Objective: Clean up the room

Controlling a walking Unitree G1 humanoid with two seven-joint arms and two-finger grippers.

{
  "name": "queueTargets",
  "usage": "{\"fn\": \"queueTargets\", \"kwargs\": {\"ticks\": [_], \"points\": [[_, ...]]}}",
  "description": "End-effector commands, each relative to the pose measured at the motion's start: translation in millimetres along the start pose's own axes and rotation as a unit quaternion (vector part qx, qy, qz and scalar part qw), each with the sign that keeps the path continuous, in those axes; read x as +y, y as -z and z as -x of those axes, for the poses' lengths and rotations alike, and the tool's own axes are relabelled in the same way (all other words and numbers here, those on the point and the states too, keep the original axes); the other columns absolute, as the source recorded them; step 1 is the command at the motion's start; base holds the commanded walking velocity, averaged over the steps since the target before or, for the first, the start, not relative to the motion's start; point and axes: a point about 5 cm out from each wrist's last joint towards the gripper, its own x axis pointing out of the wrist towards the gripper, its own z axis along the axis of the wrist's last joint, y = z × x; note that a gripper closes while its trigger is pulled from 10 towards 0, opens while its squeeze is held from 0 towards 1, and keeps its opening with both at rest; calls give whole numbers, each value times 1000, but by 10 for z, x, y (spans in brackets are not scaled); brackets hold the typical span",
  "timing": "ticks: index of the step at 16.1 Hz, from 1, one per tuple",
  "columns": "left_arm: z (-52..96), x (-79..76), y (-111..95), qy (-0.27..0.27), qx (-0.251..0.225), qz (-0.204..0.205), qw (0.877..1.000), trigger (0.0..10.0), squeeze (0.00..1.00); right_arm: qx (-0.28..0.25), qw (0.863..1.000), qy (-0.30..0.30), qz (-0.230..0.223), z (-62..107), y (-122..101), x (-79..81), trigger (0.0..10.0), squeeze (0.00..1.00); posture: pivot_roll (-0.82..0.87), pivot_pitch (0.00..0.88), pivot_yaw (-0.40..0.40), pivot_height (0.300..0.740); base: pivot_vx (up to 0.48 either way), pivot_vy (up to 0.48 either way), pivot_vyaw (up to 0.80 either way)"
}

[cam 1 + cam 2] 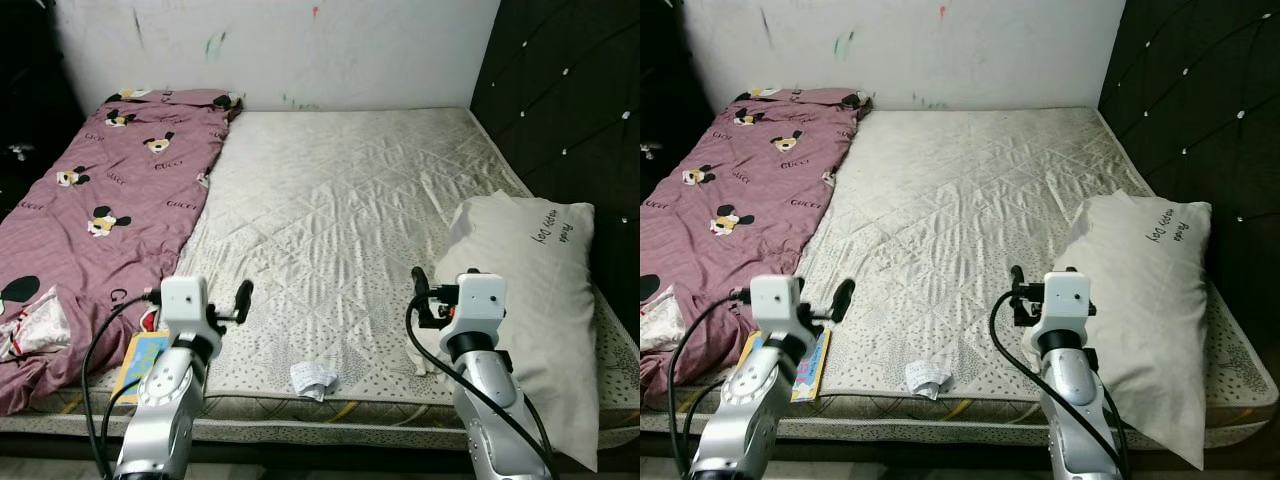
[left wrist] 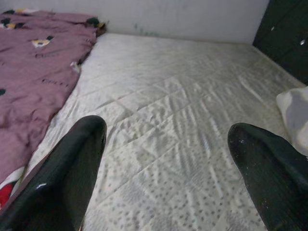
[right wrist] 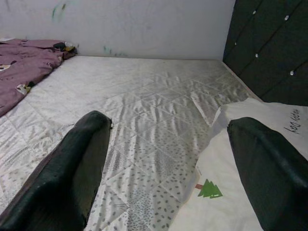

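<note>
Bed (image 1: 340,200): quilted off-white mattress cover, patterned with small specks near the front edge, set against a pale wall (image 1: 300,50) at the far side and a dark tufted headboard (image 1: 560,90) on the robot's right.

Blanket (image 1: 110,190): mauve, printed with cartoon dogs and lettering, spread along the left side of the bed from the wall to the front edge, where it bunches up.

Pillow (image 1: 540,300): white, with handwritten-style lettering near its upper corner and a small green tree print (image 3: 209,189) at its lower edge; lies on the right side of the bed beside the headboard, its lower end hanging over the front edge.

Crumpled paper (image 1: 313,379): small white scrap on the mattress near the front edge, between the two arms.

Book (image 1: 140,365): thin, colourful cover with a yellow border, lying at the front left corner of the bed, just beside the blanket and partly behind the left arm.

Left end effector (image 2: 163,144): raised over the front part of the mattress, fingers spread wide apart, released, holding and touching nothing.

Right end effector (image 3: 168,139): raised over the mattress just beside the pillow's inner edge, fingers likewise spread wide, released, nothing between them.
</note>
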Motion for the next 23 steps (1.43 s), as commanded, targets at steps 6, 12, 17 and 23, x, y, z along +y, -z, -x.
{"fn": "queueTargets", "kwargs": {"ticks": [6,12,17,23], "points": [[72,78,-9,-13,-3,-6,1000,10000,0,-8,1000,-12,-14,-101,-71,61,10000,0,-18,0,1,740,0,0,-400],[132,126,-67,-43,-23,6,999,10000,0,-10,1000,-10,-6,-84,-114,-26,10000,0,-25,0,-12,740,0,0,-203],[201,206,-54,-57,-20,4,998,10000,0,1,1000,-3,4,-7,-101,-155,10000,0,-35,21,-21,740,0,50,0],[187,189,-55,-47,-18,5,999,10000,0,7,1000,-3,5,-5,-104,-145,10000,0,-34,28,-17,740,0,480,0]]}}
